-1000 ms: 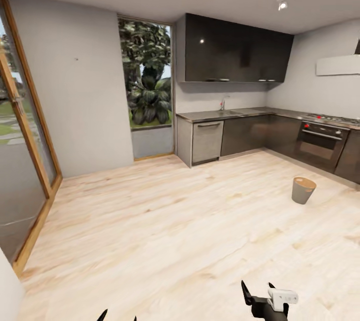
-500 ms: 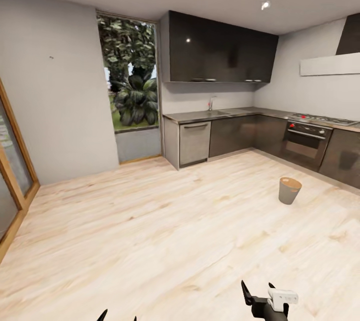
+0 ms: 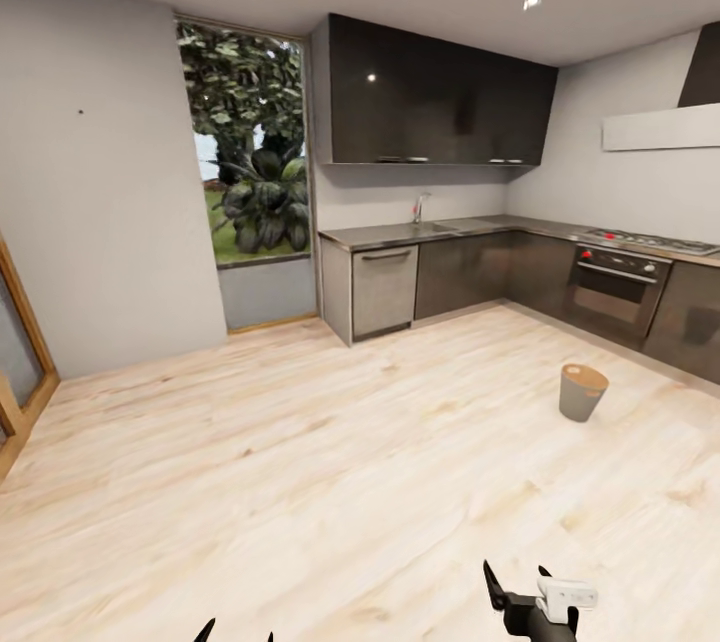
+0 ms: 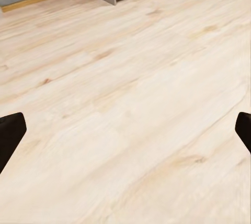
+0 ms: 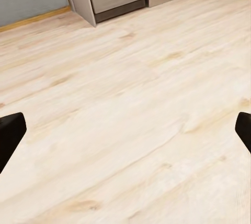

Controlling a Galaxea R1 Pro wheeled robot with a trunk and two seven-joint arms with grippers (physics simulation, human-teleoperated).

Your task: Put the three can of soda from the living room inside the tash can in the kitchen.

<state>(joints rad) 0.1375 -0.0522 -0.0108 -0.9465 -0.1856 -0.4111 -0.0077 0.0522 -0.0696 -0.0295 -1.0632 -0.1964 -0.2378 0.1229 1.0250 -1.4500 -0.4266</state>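
Your head camera has turned a little, so the glass door [image 3: 15, 362] now sits at the far left edge. Further right come the window [image 3: 247, 162], then the dishwasher [image 3: 384, 289]. Your left gripper [image 4: 125, 135] and right gripper [image 5: 125, 135] have fingers wide apart, holding nothing. At the right, the tash can [image 3: 582, 392] stands upright on the kitchen floor [image 3: 300, 462], before the oven [image 3: 610, 292].

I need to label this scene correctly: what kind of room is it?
A home kitchen, most likely: dark cabinets with a sink faucet, a built-in oven under a gas hob, and a small trash can on the pale wood floor.
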